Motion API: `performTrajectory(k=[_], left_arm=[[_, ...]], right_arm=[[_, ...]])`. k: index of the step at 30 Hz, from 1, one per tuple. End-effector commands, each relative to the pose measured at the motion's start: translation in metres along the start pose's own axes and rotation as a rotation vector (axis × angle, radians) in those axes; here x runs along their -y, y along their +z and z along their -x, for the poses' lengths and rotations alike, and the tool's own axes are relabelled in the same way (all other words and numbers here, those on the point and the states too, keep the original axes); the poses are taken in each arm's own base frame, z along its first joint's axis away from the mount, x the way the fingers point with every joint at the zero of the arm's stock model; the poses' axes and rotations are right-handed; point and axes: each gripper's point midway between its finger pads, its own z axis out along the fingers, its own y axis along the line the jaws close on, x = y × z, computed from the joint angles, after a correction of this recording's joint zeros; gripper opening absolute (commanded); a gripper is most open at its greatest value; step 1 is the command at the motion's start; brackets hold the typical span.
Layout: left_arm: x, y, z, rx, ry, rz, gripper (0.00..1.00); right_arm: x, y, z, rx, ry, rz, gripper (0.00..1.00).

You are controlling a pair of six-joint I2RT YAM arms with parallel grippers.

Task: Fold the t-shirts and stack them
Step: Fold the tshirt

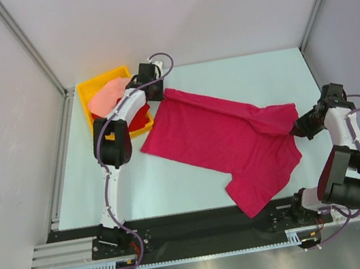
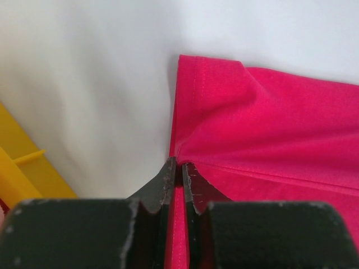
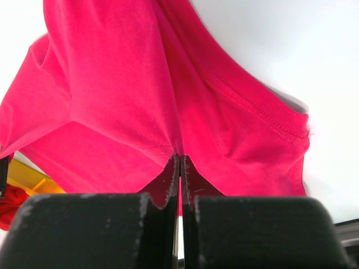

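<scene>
A magenta-crimson t-shirt (image 1: 225,137) lies spread and stretched across the white table between both arms. My left gripper (image 1: 160,91) is shut on its far-left hem corner (image 2: 178,168), cloth pinched between the jaws. My right gripper (image 1: 298,130) is shut on a bunched fold at the shirt's right side (image 3: 179,156), pulling it taut. A pale salmon-pink t-shirt (image 1: 106,97) and a bright red t-shirt (image 1: 139,120) lie in the bin, partly hidden by the left arm.
A yellow plastic bin (image 1: 91,88) stands at the back left, just left of my left gripper; its wall (image 2: 22,168) shows in the left wrist view. Grey walls and metal frame rails enclose the table (image 1: 239,73).
</scene>
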Motion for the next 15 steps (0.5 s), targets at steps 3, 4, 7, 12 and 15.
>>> performTrajectory(k=[3,4,7,12,15], left_arm=[[-0.014,-0.022,0.022,0.053,0.015,0.044,0.12],[-0.013,-0.022,0.021,0.049,0.018,0.043,0.12],[-0.016,-0.023,0.017,0.039,0.019,0.056,0.15],[-0.014,-0.024,0.016,0.030,0.015,0.050,0.35],[-0.014,-0.032,0.021,0.045,0.005,0.048,0.57]], right_arm=[[0.009,-0.004,-0.005,0.012,0.014,-0.012,0.00],[0.011,-0.002,-0.007,0.006,0.013,-0.019,0.00],[0.016,0.001,-0.007,0.012,0.006,-0.033,0.00],[0.027,0.004,-0.005,0.020,-0.009,-0.076,0.00],[0.032,0.002,-0.008,0.012,-0.022,-0.092,0.00]])
